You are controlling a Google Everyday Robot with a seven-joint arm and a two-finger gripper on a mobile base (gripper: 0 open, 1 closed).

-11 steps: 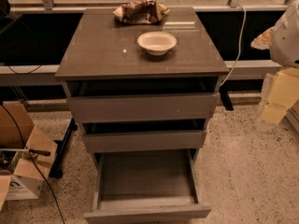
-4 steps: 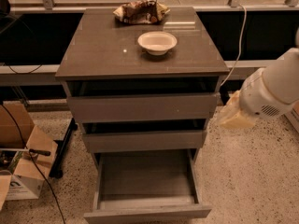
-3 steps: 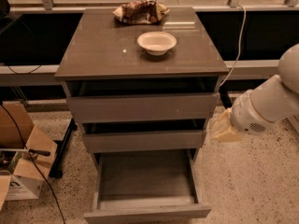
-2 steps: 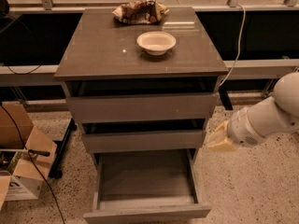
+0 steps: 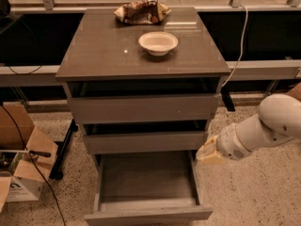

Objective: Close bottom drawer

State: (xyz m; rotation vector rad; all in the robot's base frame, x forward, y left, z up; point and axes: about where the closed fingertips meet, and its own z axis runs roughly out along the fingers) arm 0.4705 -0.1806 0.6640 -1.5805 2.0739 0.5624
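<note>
Now | step: lining up to push | bottom drawer pulled out, lowest of 3 | gripper beside its right wall, grip: can't tell | next: move to front, push in

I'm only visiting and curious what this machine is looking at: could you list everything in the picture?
cabinet: one, grey-brown, centre
bottom drawer: one, grey-brown, lowest, pulled out
middle drawer: one, grey-brown, above it
top drawer: one, grey-brown, uppermost
bowl: one, white, on the cabinet top
crumpled packet: one, brownish, back of the cabinet top
cardboard box: one, brown, floor at left
cable: one, white, right of the cabinet
arm: one, white, reaching in from the right
gripper: one, yellowish, beside the cabinet's right side, above the bottom drawer's right wall
</note>
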